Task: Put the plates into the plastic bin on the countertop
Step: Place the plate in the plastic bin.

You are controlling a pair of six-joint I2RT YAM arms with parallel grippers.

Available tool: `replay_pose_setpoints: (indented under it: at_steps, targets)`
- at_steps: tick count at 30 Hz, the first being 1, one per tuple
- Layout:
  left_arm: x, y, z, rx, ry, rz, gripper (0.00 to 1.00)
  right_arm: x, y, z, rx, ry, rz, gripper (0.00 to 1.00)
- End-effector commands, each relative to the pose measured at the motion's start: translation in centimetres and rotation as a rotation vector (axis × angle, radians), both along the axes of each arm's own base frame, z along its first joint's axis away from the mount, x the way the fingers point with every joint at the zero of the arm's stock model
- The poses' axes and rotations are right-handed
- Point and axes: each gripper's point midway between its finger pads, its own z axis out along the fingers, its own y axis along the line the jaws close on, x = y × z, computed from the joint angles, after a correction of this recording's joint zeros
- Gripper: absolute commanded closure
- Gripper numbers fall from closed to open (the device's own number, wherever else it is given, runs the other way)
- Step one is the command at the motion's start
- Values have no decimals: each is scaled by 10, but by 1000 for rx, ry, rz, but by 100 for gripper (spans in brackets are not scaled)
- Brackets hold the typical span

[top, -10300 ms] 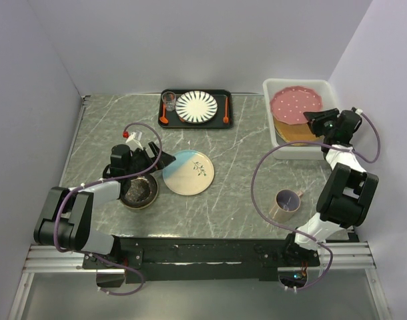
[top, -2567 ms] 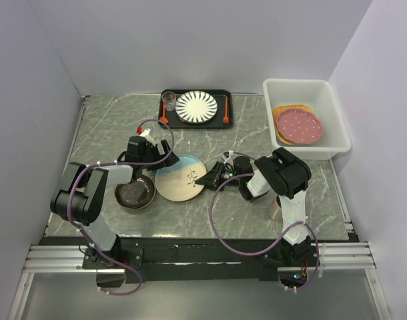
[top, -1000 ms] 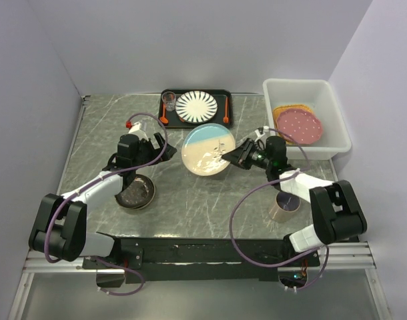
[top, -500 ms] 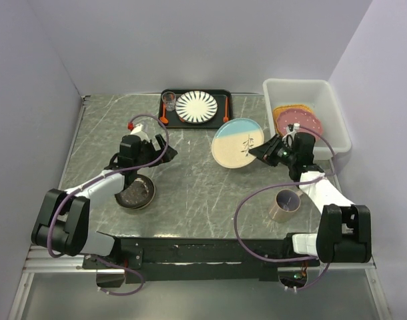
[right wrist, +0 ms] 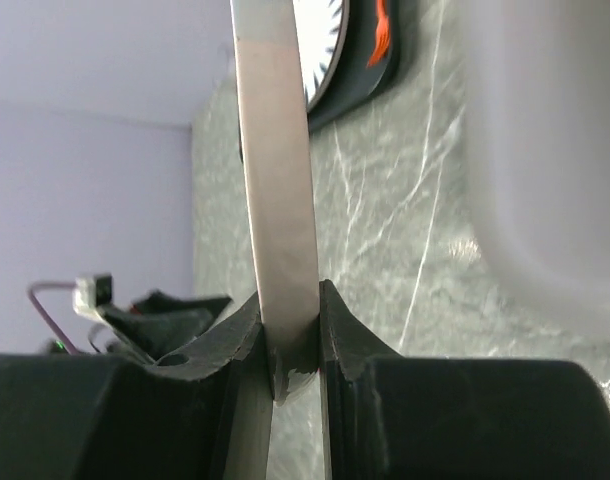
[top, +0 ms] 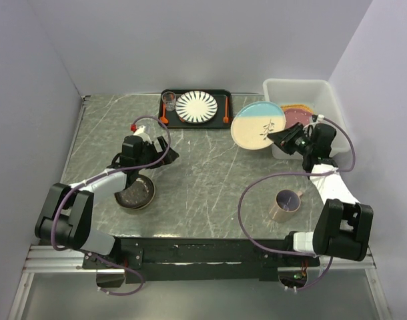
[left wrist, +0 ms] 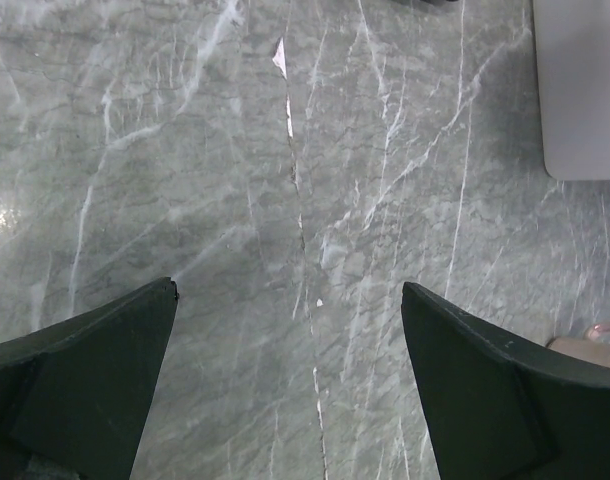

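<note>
My right jaws pinch the edge of the sprig plate [top: 257,126], held tilted just left of the bin [top: 300,83] (other plates lie inside). Next I must clear the rim, lower and release. My left jaws gape wide, empty.

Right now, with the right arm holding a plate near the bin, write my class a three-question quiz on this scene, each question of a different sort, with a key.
1. True or false: the right gripper is shut on the rim of the leaf-sprig plate, which is held off the countertop.
2. Which lies in the plastic bin? A a pink dotted plate; B a kettle; C nothing.
3. Fill the gap: the left gripper has its jaws ____, with nothing between them.
Key: 1 true; 2 A; 3 open.
</note>
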Motion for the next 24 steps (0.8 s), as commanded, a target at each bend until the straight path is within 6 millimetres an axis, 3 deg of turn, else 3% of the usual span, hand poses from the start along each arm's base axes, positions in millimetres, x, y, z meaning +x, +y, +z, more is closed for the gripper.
replay_pose_setpoints:
  at_steps: [1, 8, 15, 24]
  targets:
    - [10, -12, 17, -35, -59, -45, 1, 34, -19, 80, 45, -242, -56, 100]
    - [8, -13, 14, -31, -52, -56, 1, 56, -55, 92, 78, -245, -169, 100]
    - [7, -13, 15, -33, -61, -62, 1, 73, -106, 97, 108, -240, -287, 100]
    - [5, -13, 16, -34, -63, -65, 1, 83, -142, 98, 141, -242, -375, 100]
